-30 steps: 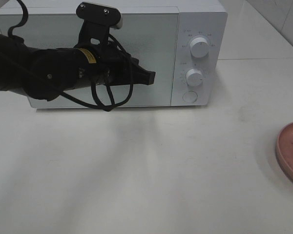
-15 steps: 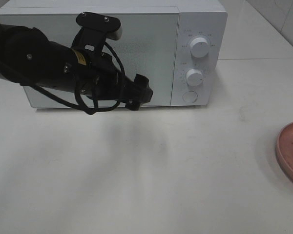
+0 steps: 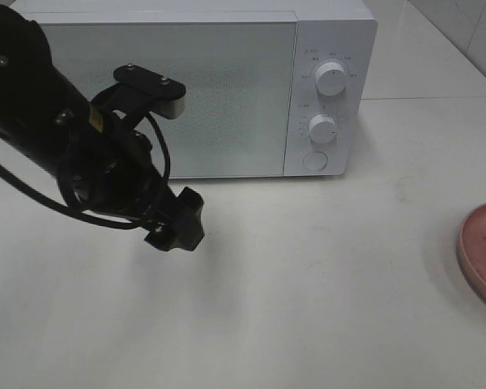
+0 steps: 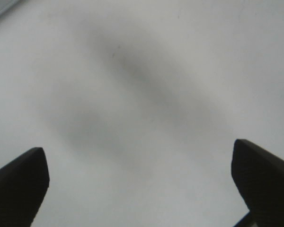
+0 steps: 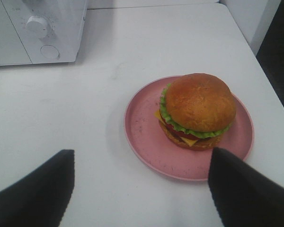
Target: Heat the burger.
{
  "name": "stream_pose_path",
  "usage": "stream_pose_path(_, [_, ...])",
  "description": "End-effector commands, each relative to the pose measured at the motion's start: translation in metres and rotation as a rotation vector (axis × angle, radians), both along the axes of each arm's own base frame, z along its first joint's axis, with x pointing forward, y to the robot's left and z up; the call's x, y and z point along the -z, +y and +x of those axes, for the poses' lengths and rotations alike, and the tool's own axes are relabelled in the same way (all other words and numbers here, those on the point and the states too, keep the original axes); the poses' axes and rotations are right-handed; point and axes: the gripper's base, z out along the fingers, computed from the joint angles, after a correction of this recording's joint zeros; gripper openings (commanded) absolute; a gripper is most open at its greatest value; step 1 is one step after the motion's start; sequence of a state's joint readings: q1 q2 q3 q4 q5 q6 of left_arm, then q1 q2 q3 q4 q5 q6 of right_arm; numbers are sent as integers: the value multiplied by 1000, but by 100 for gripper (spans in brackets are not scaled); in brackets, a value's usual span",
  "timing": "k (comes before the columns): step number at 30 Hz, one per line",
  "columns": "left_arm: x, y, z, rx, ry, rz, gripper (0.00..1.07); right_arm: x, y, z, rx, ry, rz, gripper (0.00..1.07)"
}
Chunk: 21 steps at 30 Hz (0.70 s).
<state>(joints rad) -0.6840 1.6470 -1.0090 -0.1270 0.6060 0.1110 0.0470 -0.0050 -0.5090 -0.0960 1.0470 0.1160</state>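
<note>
The burger (image 5: 198, 109), with a golden-brown bun, green lettuce and dark patty, sits on a round pink plate (image 5: 146, 142) in the right wrist view. My right gripper (image 5: 139, 194) hovers short of the plate, open, with nothing between its dark fingers (image 5: 33, 194). The exterior view shows only the plate's edge (image 3: 482, 251) at the far right; the burger is out of that frame. My left gripper (image 3: 178, 227) hangs low over the table in front of the white microwave (image 3: 227, 81), whose door is closed. In the left wrist view the left gripper (image 4: 141, 182) is open wide over bare table.
The microwave has two knobs (image 3: 330, 79) (image 3: 322, 128) and a round button (image 3: 314, 160) on its right panel. The black left arm (image 3: 57, 138) with its cables covers the door's left part. The table's right edge (image 5: 270, 85) runs close to the right of the plate.
The left gripper was shut in front of the microwave door; it has opened and swung down and leftward away from the door to just above the table.
</note>
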Motion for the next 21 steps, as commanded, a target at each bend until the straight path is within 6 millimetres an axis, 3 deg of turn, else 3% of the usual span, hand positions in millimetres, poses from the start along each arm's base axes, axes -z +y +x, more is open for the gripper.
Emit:
stream_pose_path(1, [-5,19,-2,-50,78,53,101,0,0,-4,1,-35,-5,75])
stream_pose_path(2, [-5,19,-2,-50,78,53,101,0,0,-4,1,-35,-5,75])
stream_pose_path(7, [-14,63,5,-189,197,108,101,0,0,-4,1,-35,-5,75])
stream_pose_path(8, [-14,63,5,-189,197,108,101,0,0,-4,1,-35,-5,75])
stream_pose_path(10, [-22,95,9,-288,246,122,101,0,0,-4,1,-35,-5,75])
stream_pose_path(11, [-22,95,9,-288,246,122,101,0,0,-4,1,-35,-5,75])
stream_pose_path(13, [-30,119,8,-361,275,131,101,0,0,-4,1,-35,-5,75])
stream_pose_path(14, [-30,119,8,-361,275,131,101,0,0,-4,1,-35,-5,75])
stream_pose_path(16, [-40,144,5,-430,287,142,100,0,0,-4,1,-35,-5,75])
stream_pose_path(19, [-43,150,4,-449,290,143,100,0,0,-4,1,-35,-5,75])
stream_pose_path(21, [-57,176,-9,-537,288,136,100,0,0,-4,1,-35,-5,75])
